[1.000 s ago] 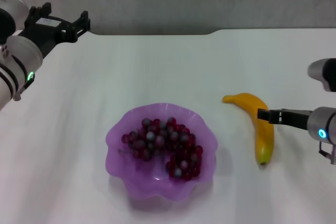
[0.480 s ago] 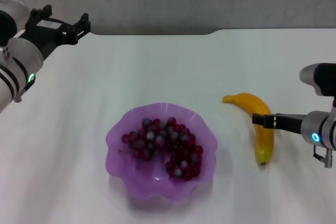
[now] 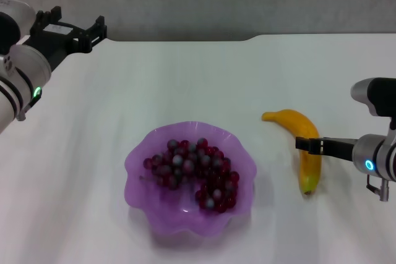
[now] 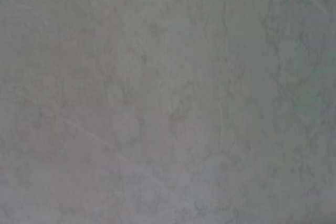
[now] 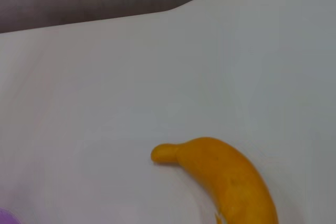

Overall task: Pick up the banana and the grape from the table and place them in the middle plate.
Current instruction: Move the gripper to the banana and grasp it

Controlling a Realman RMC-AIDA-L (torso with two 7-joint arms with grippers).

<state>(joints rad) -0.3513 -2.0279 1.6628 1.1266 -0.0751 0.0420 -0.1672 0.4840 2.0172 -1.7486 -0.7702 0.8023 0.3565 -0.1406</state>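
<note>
Plates: one purple plate, lower centre.
Grapes: one bunch, inside plate.
Banana: one, on table, centre right.
Right gripper: over banana's middle; grip state indiscernible.
Left gripper: upper left, spread apart, raised.

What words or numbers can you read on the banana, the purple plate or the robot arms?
None: no readable text shows in any view.
The banana, the grapes, the purple plate and the white table are unmarked.
The left gripper and right gripper carry only small glowing lights, no letters.
</note>
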